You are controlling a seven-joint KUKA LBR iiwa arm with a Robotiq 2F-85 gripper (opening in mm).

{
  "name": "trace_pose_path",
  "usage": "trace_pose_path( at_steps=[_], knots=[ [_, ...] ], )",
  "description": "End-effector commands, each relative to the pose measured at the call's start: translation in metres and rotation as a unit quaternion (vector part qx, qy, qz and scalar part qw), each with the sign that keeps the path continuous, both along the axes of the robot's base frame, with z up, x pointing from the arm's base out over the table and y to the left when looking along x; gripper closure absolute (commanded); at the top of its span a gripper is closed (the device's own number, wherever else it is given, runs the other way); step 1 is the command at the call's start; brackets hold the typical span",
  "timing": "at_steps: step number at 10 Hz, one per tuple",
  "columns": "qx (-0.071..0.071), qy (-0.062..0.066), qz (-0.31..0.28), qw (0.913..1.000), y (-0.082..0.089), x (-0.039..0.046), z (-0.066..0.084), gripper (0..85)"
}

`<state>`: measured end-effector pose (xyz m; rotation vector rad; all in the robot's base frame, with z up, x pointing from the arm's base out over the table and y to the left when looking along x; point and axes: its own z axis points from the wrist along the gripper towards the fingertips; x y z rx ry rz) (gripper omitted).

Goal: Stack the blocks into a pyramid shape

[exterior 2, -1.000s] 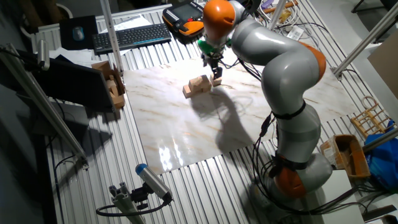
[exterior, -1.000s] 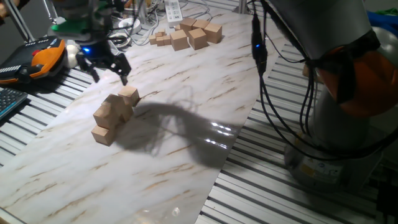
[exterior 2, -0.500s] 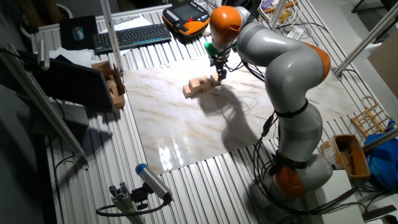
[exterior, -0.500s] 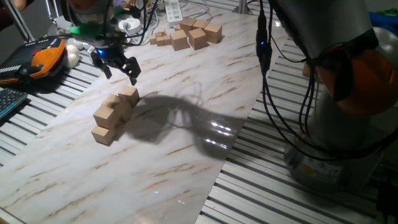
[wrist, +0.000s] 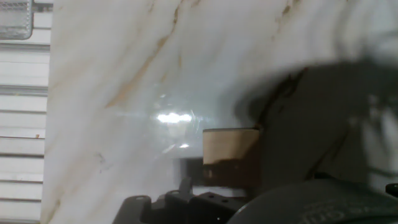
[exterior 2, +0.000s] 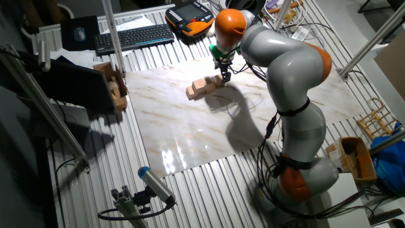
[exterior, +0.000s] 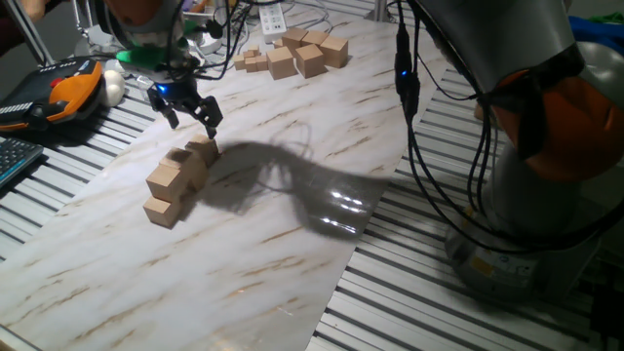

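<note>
Since the earlier frames the gripper [exterior: 191, 105] has been moved only a little, from close beside the heap of blocks [exterior: 178, 175] on the marble board, and is now held just above its far end, while the heap itself has stayed where it was. On the left, beside the board, an orange hand controller [exterior: 70, 86] and a part of a keyboard [exterior: 15, 156] are seen on the slatted table [exterior: 439, 312]. Next comes the heap, near the left side of the board: several tan wooden cubes are pressed together in a short stepped row, and the cube [exterior: 203, 148] at the far end lies right below the fingers. The two dark fingers are spread apart, with nothing between them, so the hand is open and empty. In the other fixed view the gripper [exterior 2: 223, 71] is also seen close over the right end of the heap [exterior 2: 204, 86]. In the hand view one tan cube [wrist: 230, 146] is seen on the board [wrist: 112, 93], below the camera; whether it is touched cannot be told. Further right, at the far edge of the board, a loose group of spare cubes [exterior: 297, 54] lies well apart from the heap. On the right the grey arm [exterior: 507, 58] with its cables is seen.
</note>
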<state>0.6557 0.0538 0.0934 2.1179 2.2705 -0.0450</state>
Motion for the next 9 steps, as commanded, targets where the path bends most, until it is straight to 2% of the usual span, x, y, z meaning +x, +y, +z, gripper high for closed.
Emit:
trace_pose_path(
  at_steps=[1, 4, 6, 9],
  knots=[
    [0.002, 0.001, 0.0, 1.0, 0.0, -0.0005, -0.008, 0.0],
    [0.003, -0.001, -0.014, 0.9999, -0.005, -0.0018, -0.026, 0.0],
    [0.005, 0.0, -0.021, 0.9998, -0.007, -0.003, -0.032, 0.0],
    [0.009, -0.005, -0.027, 0.9996, -0.007, 0.0003, -0.039, 0.0]
  ],
)
